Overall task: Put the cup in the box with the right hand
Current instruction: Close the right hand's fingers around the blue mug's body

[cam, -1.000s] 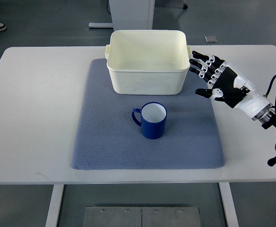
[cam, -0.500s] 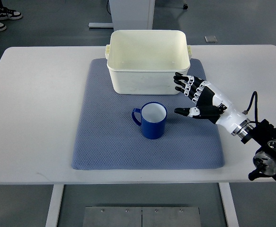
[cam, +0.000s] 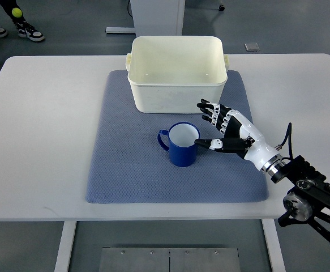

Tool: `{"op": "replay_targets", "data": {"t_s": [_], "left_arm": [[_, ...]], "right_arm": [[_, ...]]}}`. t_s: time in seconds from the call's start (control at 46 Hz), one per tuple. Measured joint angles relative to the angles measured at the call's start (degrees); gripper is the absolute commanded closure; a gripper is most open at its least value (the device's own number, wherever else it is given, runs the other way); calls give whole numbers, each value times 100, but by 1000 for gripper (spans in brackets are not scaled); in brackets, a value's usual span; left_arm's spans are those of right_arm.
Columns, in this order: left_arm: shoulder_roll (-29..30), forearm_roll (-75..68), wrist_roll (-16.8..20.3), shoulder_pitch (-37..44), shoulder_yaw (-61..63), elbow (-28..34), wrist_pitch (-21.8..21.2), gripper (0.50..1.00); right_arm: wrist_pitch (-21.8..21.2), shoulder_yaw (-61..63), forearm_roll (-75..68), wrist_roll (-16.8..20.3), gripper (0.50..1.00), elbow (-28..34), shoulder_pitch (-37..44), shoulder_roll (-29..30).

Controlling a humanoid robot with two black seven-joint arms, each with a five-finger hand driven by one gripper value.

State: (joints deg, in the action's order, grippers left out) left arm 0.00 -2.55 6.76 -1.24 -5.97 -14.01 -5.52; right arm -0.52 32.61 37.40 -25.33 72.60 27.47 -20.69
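A blue cup [cam: 179, 145] with a white inside stands upright on the grey-blue mat [cam: 131, 170], its handle pointing left. Just behind it sits the cream box [cam: 176, 73], open at the top with nothing visible inside. My right hand [cam: 205, 124] comes in from the lower right and hovers right beside the cup's right side. Its fingers [cam: 211, 111] are spread and its thumb tip almost touches the cup's rim. The hand holds nothing. The left arm does not show.
The mat lies in the middle of a white table [cam: 46, 124]. A person's shoes [cam: 28, 31] show on the floor at the top left, beyond the table. A table leg base stands behind the box.
My right hand has travelled left and down from beside the box's right wall to the cup's right side. The cup and box have stayed put. The person's feet shifted right.
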Motion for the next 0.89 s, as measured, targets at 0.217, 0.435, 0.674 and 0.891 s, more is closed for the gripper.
{"op": "replay_targets", "data": {"t_s": [0.217,0.435,0.674,0.891], "left_arm": [[0,-3,0,-8,0,1,1,500],[0,-3,0,-2,0,2,0,500],[0,-1,0,-6,0,3,-1,500],[0,0,0,-1,0,2,-2,500]], "right_arm": [[404,-350,75,-146,528,-216,20,250],[600,-466,75,-147,528,-281,22,428],[777,-528,75,-133,528,-440,37,593],[796,-528,75,-109,528,-596,67,742]]}}
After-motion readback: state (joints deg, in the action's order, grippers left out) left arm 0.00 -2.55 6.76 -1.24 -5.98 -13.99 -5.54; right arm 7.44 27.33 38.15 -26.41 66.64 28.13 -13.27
